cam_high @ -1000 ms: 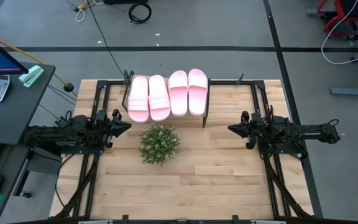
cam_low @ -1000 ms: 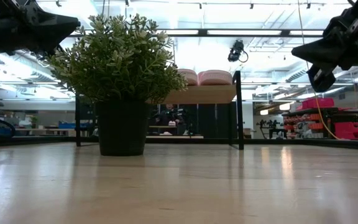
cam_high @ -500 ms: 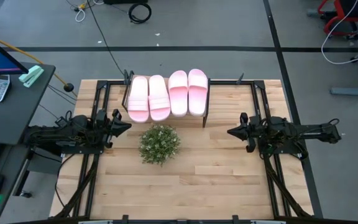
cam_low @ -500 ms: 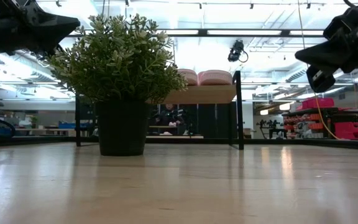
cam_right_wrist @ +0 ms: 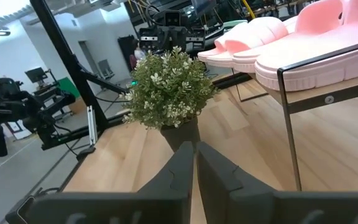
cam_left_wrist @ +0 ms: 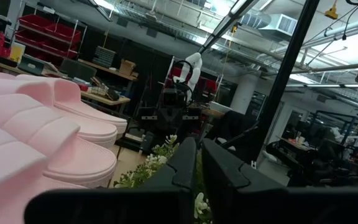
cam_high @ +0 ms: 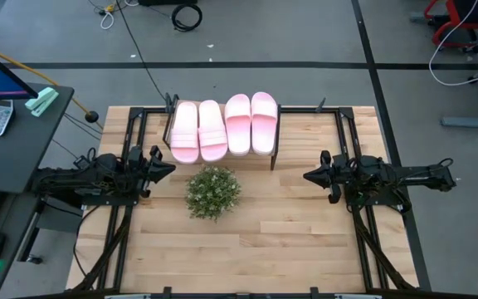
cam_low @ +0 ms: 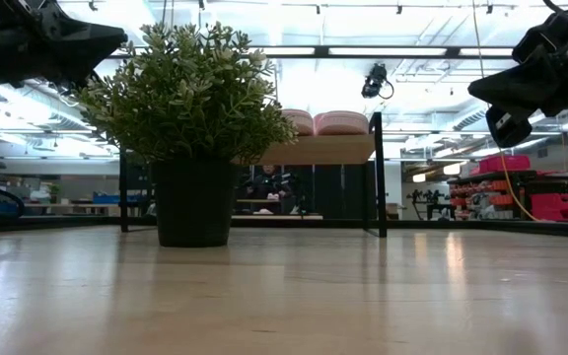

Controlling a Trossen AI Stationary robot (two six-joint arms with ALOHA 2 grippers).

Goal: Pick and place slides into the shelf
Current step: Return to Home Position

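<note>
All four slides (cam_high: 222,129) lie atop the shelf (cam_low: 323,150). Left arm (cam_high: 98,178) and right arm (cam_high: 388,176) flank the shelf, jaws closed and empty. Placing looks done; only retreating home remains.

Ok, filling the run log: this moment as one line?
slides: four on shelf | left gripper: left side, jaws shut, empty | right gripper: right side, jaws shut, empty

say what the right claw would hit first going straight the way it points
Probably the potted plant, centred ahead of the right claw in its wrist view; the shelf frame stands just aside, so clearance is uncertain.
</note>
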